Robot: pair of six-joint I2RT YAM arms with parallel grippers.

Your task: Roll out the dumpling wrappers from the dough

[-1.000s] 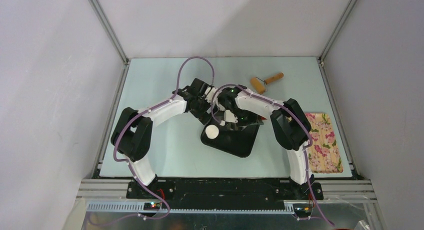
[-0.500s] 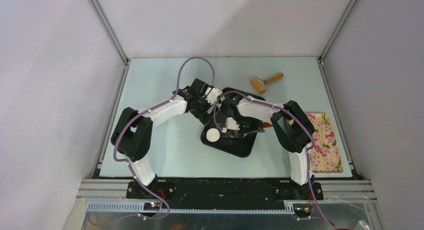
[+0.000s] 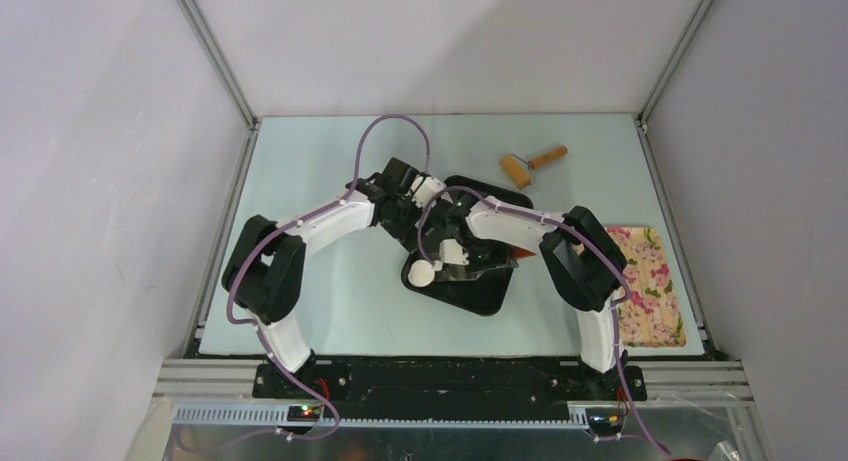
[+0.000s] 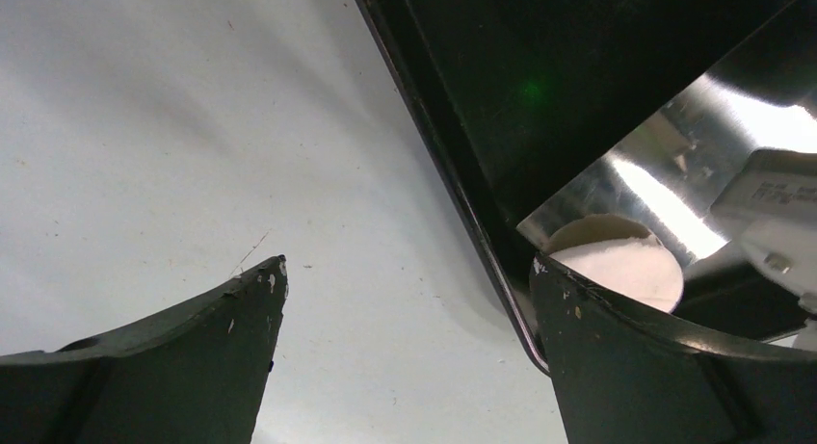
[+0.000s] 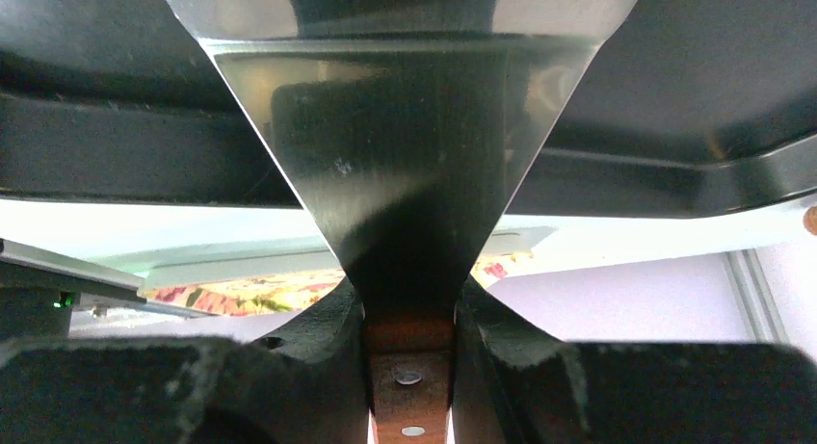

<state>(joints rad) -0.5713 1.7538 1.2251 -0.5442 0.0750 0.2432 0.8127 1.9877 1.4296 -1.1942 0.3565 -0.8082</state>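
The dough [image 3: 421, 273] is a small white lump at the near-left corner of the black tray [image 3: 470, 301]. In the left wrist view the dough [image 4: 617, 261] shows just behind my right-hand finger, with the steel blade [image 4: 665, 174] against it. My right gripper [image 3: 472, 261] is shut on the wooden handle of a steel scraper [image 5: 405, 126], whose blade lies on the tray [image 5: 674, 97] and reaches to the dough. The right gripper [image 5: 408, 309] clamps the handle from both sides. My left gripper [image 4: 407, 266] is open, low over the table beside the tray's left edge [image 4: 453, 174], holding nothing.
A wooden rolling pin [image 3: 531, 164] lies on the pale table behind the tray, to the right. A floral cloth [image 3: 648, 286] lies at the table's right edge. The two grippers are close together above the tray's far-left part.
My right arm has drawn the scraper toward the near left across the tray, and the dough has slid a little toward the tray's near-left corner. The left arm has not moved.
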